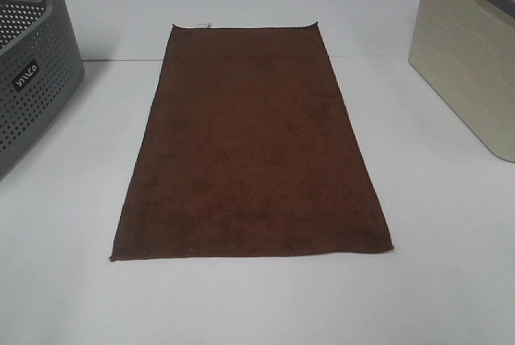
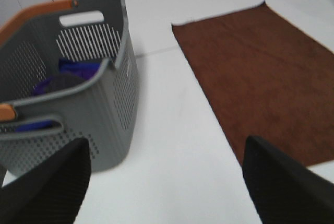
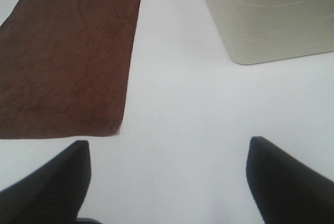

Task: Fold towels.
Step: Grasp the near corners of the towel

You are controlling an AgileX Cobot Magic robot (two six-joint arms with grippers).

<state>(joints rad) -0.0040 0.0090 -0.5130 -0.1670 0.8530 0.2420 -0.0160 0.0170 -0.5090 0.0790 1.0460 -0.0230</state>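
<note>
The dark brown towel (image 1: 253,144) lies spread flat and unfolded on the white counter (image 1: 451,264), its long way running away from me and its small white tag (image 1: 198,25) at the far edge. Laid out smooth like this, I judge it is set for the first fold, with both near corners free for me to take. A grey perforated laundry basket (image 1: 32,80) stands on my left, apart from the cloth. My left wrist view shows something blue (image 2: 78,70) inside it, perhaps more cloth, though I cannot tell. A pale beige bin (image 1: 471,63) stands on my right, also apart from the towel. My left pincer (image 2: 167,148) is spread wide above bare counter, between the basket and the towel's left edge, holding nothing and touching nothing. My right pincer (image 3: 169,148) is likewise spread wide and empty, over bare counter just beside the towel's near right corner (image 3: 117,130), with the bin farther off. Neither pincer shows in the high view, so I judge both arms sit at the near side. No fold is made yet.
</note>
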